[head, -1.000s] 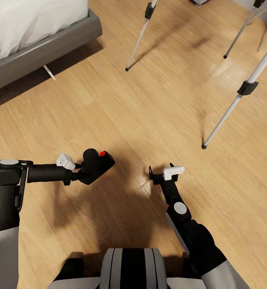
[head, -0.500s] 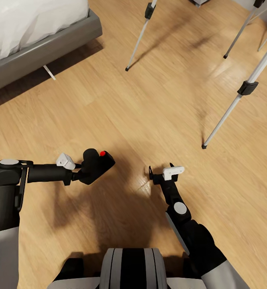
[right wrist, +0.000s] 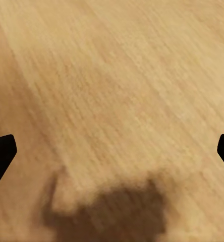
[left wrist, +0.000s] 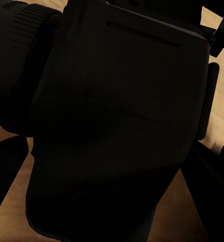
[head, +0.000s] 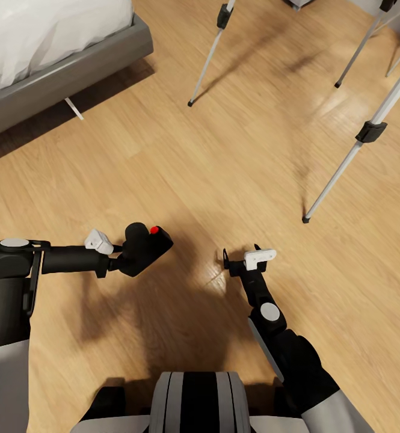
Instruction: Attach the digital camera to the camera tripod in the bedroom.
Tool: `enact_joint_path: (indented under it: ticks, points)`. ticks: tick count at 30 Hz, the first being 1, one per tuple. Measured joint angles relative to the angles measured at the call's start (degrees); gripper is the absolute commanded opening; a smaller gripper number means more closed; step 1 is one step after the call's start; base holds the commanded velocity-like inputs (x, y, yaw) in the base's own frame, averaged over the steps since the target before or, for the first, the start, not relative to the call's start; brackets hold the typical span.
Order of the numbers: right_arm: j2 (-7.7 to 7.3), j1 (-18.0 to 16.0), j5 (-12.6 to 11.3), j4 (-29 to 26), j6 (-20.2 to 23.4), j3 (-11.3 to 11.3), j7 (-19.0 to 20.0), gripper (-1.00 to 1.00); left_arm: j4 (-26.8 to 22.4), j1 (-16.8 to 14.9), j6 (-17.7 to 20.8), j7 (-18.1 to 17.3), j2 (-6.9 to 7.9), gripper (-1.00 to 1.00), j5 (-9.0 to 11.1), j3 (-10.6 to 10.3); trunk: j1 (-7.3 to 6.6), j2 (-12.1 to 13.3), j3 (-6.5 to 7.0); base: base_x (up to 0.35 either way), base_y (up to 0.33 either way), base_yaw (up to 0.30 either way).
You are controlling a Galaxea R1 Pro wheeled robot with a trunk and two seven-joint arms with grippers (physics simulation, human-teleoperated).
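Note:
My left gripper is shut on the digital camera, a small black box with a red button on top, held above the wood floor at lower left in the head view. Close up in the left wrist view, the camera's dark body blocks nearly everything. The camera tripod's silver-white legs with black clamps stand ahead: one leg at top centre, another at right, a third at top right. Its head is out of view. My right gripper hangs open over bare floor, its fingertips at the edges of the right wrist view.
The grey-framed bed with a white mattress fills the top left corner. Light wood floor lies open between my arms and the tripod legs. My own base shows at the bottom centre.

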Motion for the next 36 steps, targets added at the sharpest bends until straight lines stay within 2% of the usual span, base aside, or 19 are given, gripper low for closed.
enact_joint_path:
  ticks: [36]
  points:
    - [0.01,0.0,0.0,0.0,0.1,0.0,0.0,1.0,0.0,0.0,-0.2,0.0,-0.25,-1.0,0.0,-0.4,-0.9,0.5,7.75,0.0,0.0,0.0]
